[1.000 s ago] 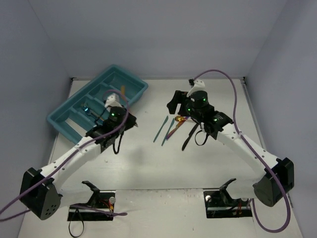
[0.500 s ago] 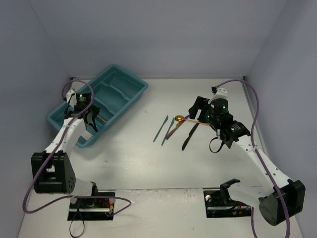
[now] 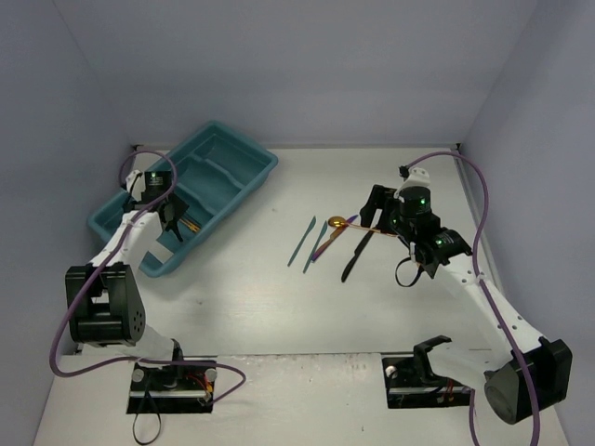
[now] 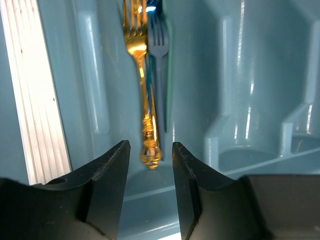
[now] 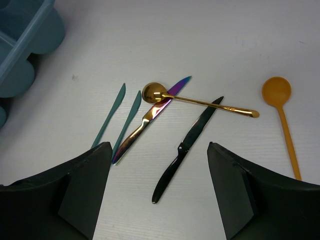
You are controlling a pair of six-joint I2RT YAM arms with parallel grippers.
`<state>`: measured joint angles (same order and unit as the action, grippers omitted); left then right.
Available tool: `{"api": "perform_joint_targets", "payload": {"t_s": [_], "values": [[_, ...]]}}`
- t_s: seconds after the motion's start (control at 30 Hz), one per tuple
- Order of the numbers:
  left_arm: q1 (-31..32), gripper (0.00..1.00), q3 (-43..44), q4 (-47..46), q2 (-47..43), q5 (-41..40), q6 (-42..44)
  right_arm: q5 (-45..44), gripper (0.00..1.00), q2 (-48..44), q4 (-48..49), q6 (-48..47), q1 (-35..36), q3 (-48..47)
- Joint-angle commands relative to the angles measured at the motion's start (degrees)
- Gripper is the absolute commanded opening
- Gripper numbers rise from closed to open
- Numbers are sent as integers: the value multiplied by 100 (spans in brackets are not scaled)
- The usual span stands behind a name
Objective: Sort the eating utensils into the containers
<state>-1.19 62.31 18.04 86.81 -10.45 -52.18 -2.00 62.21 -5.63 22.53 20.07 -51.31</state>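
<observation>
The teal tray sits at the back left. My left gripper hangs open over one of its long compartments. A gold fork lies there beside a blue fork, its handle end between my opening fingertips. My right gripper is wide open above the loose utensils: a black knife, an iridescent knife, a gold spoon lying across both knives, two teal knives and an orange spoon. Nothing sits between its fingers.
In the top view the loose utensils lie mid-table, left of my right gripper. My left gripper is over the tray's near-left end. Grey walls close in the table on three sides.
My left gripper has opened and the gold fork now lies free in the tray. The right gripper has drawn back to the right, still above the utensil group.
</observation>
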Motion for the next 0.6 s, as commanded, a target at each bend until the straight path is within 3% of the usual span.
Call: {"api": "perform_joint_targets", "payload": {"t_s": [0.0,0.2,0.37,0.57], "values": [[-22,41,328,-55,-446,34,263,-77,74,128,129,-106,-123,-5],[49,45,386,-65,-945,721,886,-216,73,475,-49,-104,-567,73],[493,61,528,314,-1594,1444,1964,-408,72,938,-99,76,-1282,245],[541,63,396,867,-2229,1935,3248,-125,72,1889,-29,139,-1950,131]]}}
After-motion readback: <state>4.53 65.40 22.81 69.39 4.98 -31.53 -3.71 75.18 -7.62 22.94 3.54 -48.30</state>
